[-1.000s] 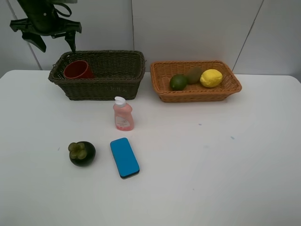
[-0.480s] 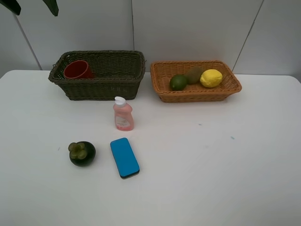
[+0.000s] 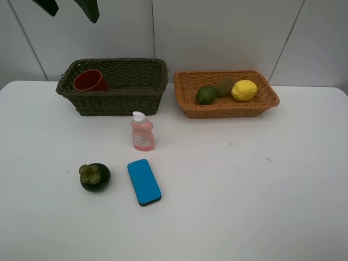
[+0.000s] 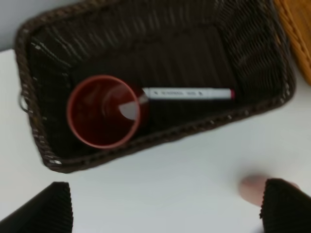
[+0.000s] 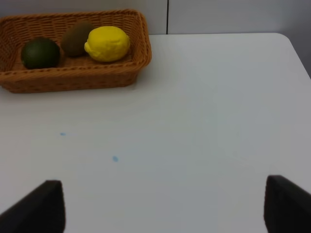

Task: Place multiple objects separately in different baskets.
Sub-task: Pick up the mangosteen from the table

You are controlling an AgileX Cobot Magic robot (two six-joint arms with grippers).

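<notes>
White tabletop (image 3: 244, 190) bears an upright pink bottle (image 3: 143, 136) with white cap (image 3: 138, 116).

— How much of the left gripper (image 3: 69, 7) does the high camera catch?
— Two dark fingertips (image 3: 89, 10); the picture's top edge cuts off the rest. The right gripper (image 5: 165, 206) shows only as tips in its wrist view's corners.
— The dark basket (image 3: 117, 103) at the worktop's far edge?
— Its wall hides the red cup's (image 3: 89, 80) lower part and, from above, the whole white marker (image 4: 188, 93), whose print is too blurred to read.
— The pink bottle (image 4: 251, 187)?
— A soft smear in the left wrist view, partly behind a fingertip. The kiwi (image 3: 224, 85) is half hidden by the lime (image 3: 206, 95).
</notes>
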